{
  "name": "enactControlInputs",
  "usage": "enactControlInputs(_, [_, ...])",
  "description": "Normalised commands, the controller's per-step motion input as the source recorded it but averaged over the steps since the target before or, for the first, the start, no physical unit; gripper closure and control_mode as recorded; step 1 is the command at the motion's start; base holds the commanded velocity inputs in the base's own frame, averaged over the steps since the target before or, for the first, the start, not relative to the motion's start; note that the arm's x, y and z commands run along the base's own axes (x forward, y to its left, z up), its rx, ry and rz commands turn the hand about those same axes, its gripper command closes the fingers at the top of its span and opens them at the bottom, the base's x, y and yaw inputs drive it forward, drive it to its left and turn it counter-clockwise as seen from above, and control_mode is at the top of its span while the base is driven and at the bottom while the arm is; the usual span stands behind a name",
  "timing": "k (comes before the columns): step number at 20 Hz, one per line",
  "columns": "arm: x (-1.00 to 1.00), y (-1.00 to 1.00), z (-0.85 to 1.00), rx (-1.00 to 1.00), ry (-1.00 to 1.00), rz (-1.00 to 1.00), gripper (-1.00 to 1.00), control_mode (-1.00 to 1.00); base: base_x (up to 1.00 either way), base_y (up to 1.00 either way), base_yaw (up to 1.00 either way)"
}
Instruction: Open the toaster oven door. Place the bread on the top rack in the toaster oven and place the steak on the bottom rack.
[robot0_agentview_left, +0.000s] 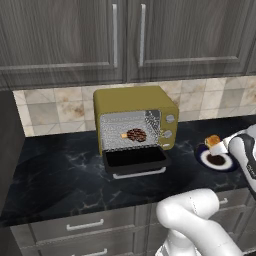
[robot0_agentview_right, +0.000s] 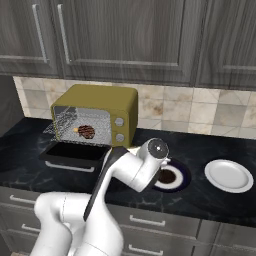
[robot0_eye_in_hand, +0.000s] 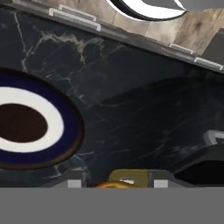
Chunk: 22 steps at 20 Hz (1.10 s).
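The mustard-yellow toaster oven (robot0_agentview_left: 131, 102) (robot0_agentview_right: 100, 102) stands at the back of the counter. Its door (robot0_agentview_left: 135, 159) (robot0_agentview_right: 72, 151) is folded down flat. The dark reddish-brown steak (robot0_agentview_left: 136, 134) (robot0_agentview_right: 86, 131) lies on a wire rack inside; which rack I cannot tell. To the right of the oven, my gripper (robot0_agentview_left: 218, 146) (robot0_eye_in_hand: 117, 183) hangs above a blue-rimmed plate (robot0_agentview_left: 225, 165) (robot0_eye_in_hand: 65, 144), shut on the golden-orange bread (robot0_agentview_left: 212, 141) (robot0_eye_in_hand: 109, 185).
A plain white plate (robot0_agentview_right: 229, 175) sits at the right on the black marble counter (robot0_agentview_left: 60, 165). Grey wall cabinets (robot0_agentview_left: 120, 35) hang above the oven. Drawer fronts (robot0_agentview_left: 85, 225) run below the counter's front edge.
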Motion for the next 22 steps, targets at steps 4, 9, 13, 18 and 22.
enactControlInputs(4, [-0.23, 0.39, 0.61, 0.00, -0.04, 0.27, 1.00, -1.00, 0.00, 0.00, 0.00])
enactControlInputs(9, [-0.23, 0.43, 0.56, 0.00, -0.03, 0.23, 1.00, -1.00, 0.00, 0.00, 0.00])
enactControlInputs(13, [-0.02, 0.58, 0.18, -0.03, 0.00, 0.22, 1.00, -1.00, 0.00, 0.00, 0.00])
enactControlInputs(18, [0.00, 0.68, 0.01, -0.05, 0.00, 0.16, 1.00, -1.00, 0.00, 0.00, 0.00])
enactControlInputs(22, [0.00, 0.52, 0.26, 0.00, -0.06, 0.08, 1.00, -1.00, 0.00, 0.00, 0.00])
